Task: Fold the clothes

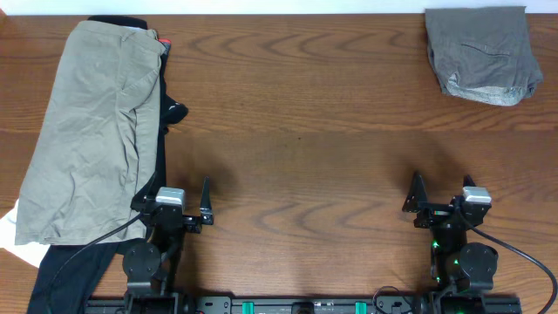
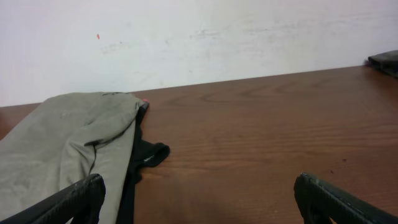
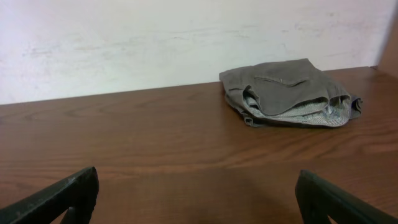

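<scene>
Pale khaki-green trousers (image 1: 91,131) lie unfolded and wrinkled along the table's left side, on top of a black garment (image 1: 166,109). They also show at the left of the left wrist view (image 2: 68,143). A darker grey folded garment (image 1: 481,54) sits at the far right corner, and shows in the right wrist view (image 3: 289,92). My left gripper (image 1: 179,201) is open and empty at the front left, just right of the trousers. My right gripper (image 1: 440,199) is open and empty at the front right.
A white cloth (image 1: 16,235) peeks out under the trousers at the front left edge. The black garment (image 1: 61,275) trails down past the left arm's base. The brown wooden table (image 1: 305,148) ends at a white wall at the back.
</scene>
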